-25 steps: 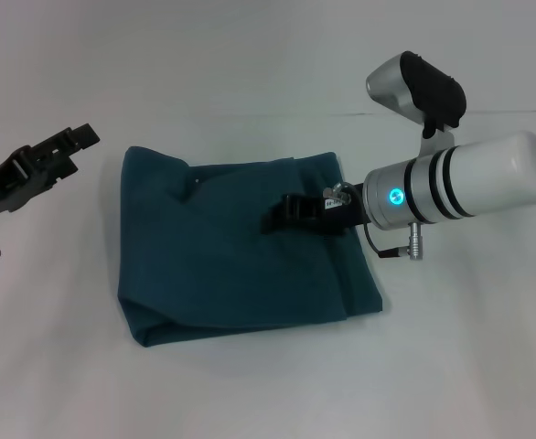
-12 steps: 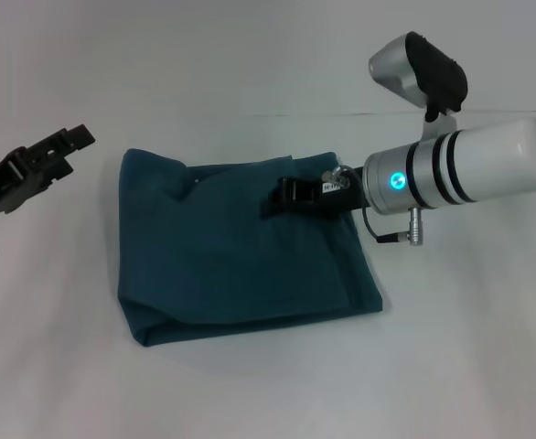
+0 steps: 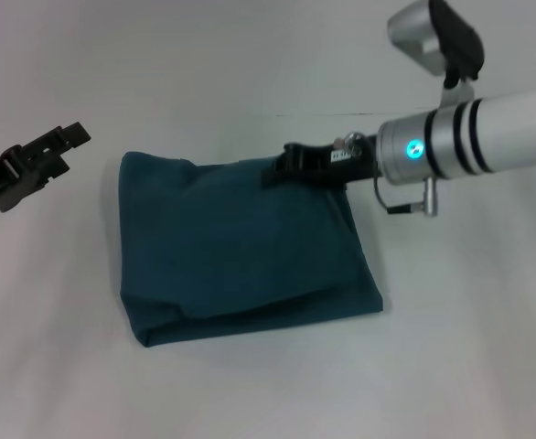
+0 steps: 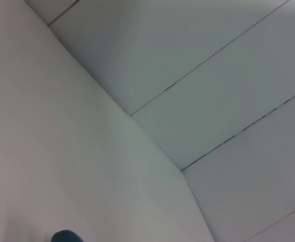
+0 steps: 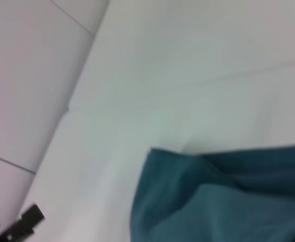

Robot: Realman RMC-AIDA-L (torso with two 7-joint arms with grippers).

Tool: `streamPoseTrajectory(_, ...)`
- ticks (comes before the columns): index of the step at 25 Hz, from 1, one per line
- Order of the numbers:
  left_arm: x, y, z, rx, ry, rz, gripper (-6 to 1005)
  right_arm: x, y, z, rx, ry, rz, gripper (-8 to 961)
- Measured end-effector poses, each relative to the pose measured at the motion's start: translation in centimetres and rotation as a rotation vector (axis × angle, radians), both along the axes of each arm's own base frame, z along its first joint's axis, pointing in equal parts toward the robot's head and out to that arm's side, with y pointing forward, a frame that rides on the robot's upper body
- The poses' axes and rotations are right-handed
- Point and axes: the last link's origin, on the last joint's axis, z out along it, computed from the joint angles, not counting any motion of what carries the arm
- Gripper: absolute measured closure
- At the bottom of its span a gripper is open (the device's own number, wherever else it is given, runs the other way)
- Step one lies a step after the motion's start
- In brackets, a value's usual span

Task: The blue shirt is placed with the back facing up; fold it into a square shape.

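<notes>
The left gripper is open and empty, left of the blue shirt; the right gripper is closed on the shirt's far edge.

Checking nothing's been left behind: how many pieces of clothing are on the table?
1: the blue shirt, folded into a rough square mid-table, to the right of the left gripper, with the right gripper on its far edge. Nothing else shows.

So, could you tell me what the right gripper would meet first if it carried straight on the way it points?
The blue shirt: the right gripper points leftward and already holds the shirt's far edge.
</notes>
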Motion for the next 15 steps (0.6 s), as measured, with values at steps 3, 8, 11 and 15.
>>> streamPoseTrajectory(3,0.0,0.0,0.0,0.001,0.000,0.000,140,-0.3,0.2,1.0,0.008,0.011,0.009,828)
streamPoseTrajectory(8,0.0,0.0,0.1,0.002,0.000,0.002,140,-0.2,0.1,2.3,0.008,0.026,0.007,809)
streamPoseTrajectory(11,0.0,0.0,0.1,0.004,-0.002,0.002,139,0.5,0.1,2.5,0.016,0.005,-0.001,798)
streamPoseTrajectory(15,0.0,0.0,0.1,0.006,-0.004,0.002,139,2.1,0.3,2.3,0.048,-0.045,-0.033,784)
